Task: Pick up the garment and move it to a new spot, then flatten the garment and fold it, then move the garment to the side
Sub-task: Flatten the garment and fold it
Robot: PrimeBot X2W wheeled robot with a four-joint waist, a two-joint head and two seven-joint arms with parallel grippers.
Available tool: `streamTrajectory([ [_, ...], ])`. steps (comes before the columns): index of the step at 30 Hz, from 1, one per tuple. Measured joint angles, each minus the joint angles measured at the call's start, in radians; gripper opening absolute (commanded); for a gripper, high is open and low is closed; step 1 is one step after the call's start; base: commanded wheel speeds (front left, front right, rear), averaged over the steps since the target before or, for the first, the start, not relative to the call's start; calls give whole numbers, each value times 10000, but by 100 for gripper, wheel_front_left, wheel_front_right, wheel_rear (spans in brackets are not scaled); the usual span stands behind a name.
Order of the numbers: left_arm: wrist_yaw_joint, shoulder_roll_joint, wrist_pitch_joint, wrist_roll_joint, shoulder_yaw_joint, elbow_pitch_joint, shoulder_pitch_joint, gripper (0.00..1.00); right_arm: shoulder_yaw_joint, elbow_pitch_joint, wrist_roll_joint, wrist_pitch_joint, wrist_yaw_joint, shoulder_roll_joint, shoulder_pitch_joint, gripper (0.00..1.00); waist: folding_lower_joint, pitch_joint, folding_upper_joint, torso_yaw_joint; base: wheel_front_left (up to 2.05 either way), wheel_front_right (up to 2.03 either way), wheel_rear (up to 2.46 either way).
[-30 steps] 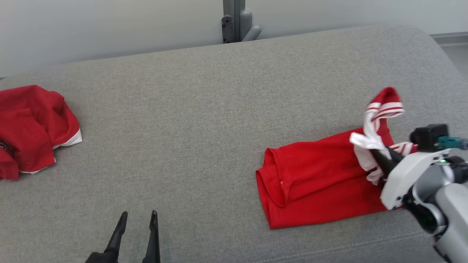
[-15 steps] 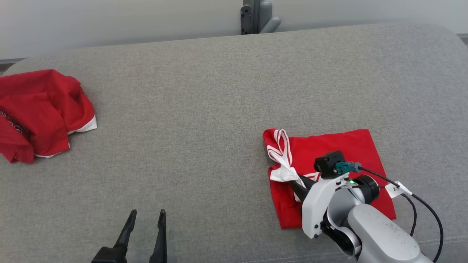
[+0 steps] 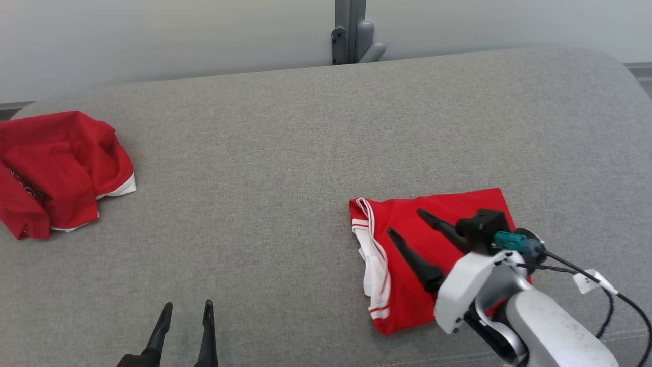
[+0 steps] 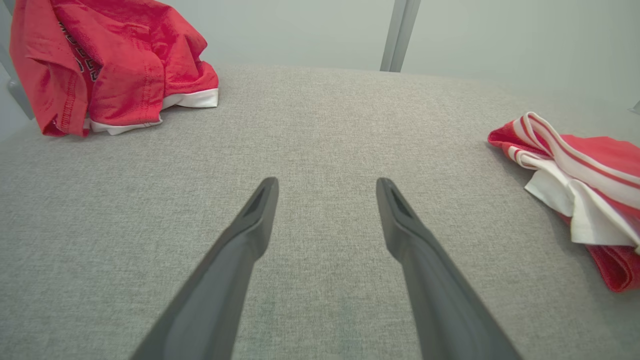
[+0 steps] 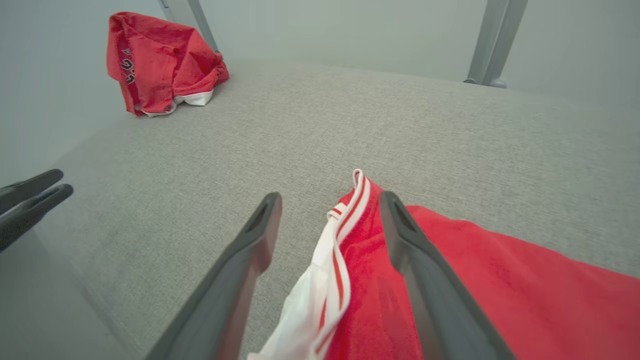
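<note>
Fold judged complete; right gripper [image 3: 405, 221] spread, empty, garment [image 3: 473, 201] directly beneath. Next: pinch its edge, carry aside.

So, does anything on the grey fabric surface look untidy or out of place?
Two things. The crumpled red garment at the far left lies in a heap, not flat. On the folded red garment by the open right gripper, the white striped trim is bunched along its left side and not tucked in.
</note>
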Motion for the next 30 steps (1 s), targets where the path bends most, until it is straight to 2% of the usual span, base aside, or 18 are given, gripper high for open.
streamTrajectory([
  [3,40,0,0,-73,56,-105,35,100,-849,-1018,-397,-10,0,-485,672,100,0,-113,0,-116,0,0,0],
  [4,81,-2,0,-115,61,-169,49,100,-1636,-1561,-817,-25,-4,-581,1131,100,0,-169,0,-188,0,0,0],
  [7,104,-2,0,-130,46,-217,85,100,-2715,-2123,-1183,-245,-2,-297,1844,100,0,-250,0,-282,0,0,0],
  [9,125,-6,0,-130,2,-257,105,100,-3661,-2245,-1900,-731,-2,-134,2397,100,0,-356,0,-315,0,0,0],
  [16,132,-8,0,-52,77,-362,121,100,-5390,-1331,-3183,-2612,4,416,3541,100,0,-681,0,-194,0,0,0],
  [20,144,-8,0,-35,167,-414,182,100,-6004,-502,-3522,-3275,6,648,3821,100,0,-820,0,-78,0,0,0],
  [24,90,-8,2,13,263,-339,190,100,-6355,69,-3837,-3453,6,848,3868,100,0,-900,0,-23,0,0,0],
  [30,-4,-8,0,17,332,-190,188,100,-6541,-449,-4067,-3484,6,1331,4130,100,0,-984,0,32,0,0,0],
])
